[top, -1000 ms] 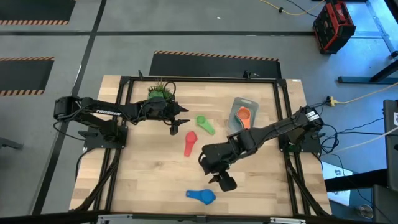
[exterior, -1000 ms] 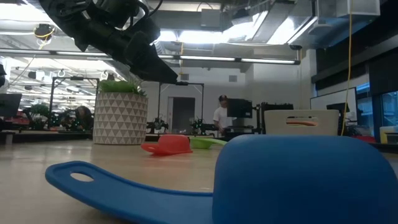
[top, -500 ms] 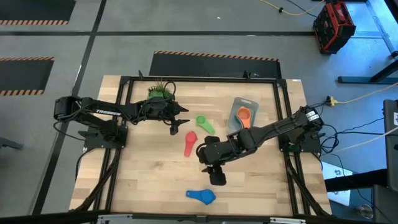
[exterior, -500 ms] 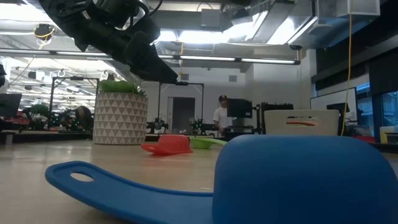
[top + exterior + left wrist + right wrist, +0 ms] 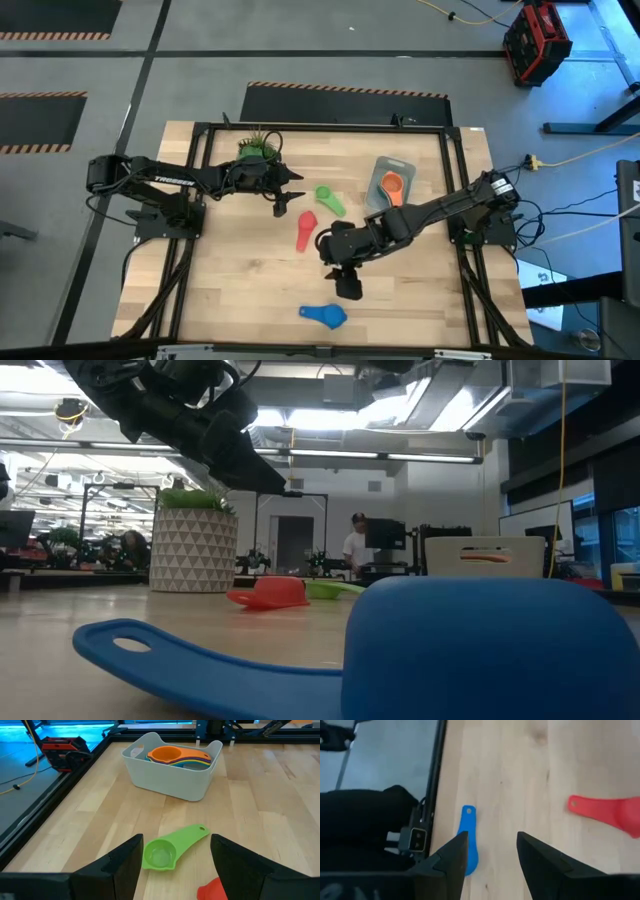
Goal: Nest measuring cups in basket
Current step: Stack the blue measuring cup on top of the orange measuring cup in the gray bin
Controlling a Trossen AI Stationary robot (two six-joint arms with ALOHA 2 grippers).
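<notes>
Three measuring cups lie loose on the table: a green cup (image 5: 330, 200), a red cup (image 5: 305, 230) and a blue cup (image 5: 325, 315). The pale grey basket (image 5: 383, 170) stands toward the far right with an orange cup (image 5: 392, 185) on top of other nested cups (image 5: 192, 759). My left gripper (image 5: 288, 195) is open and hovers just left of the green cup (image 5: 165, 851), touching nothing. My right gripper (image 5: 347, 287) is open above the table between the red cup (image 5: 610, 812) and the blue cup (image 5: 468, 840). The blue cup (image 5: 450, 650) fills the low view's foreground.
A white patterned pot with a green plant (image 5: 255, 148) stands at the far left of the table, behind my left arm (image 5: 190, 420). Bare wood lies to the table's near left. A black frame (image 5: 320, 128) rims the table. A person (image 5: 355, 545) stands far off in the room.
My right gripper has shifted a little toward the table's left and far edge, away from the near right, and is still moving slowly. The cups and my left arm have kept their places.
</notes>
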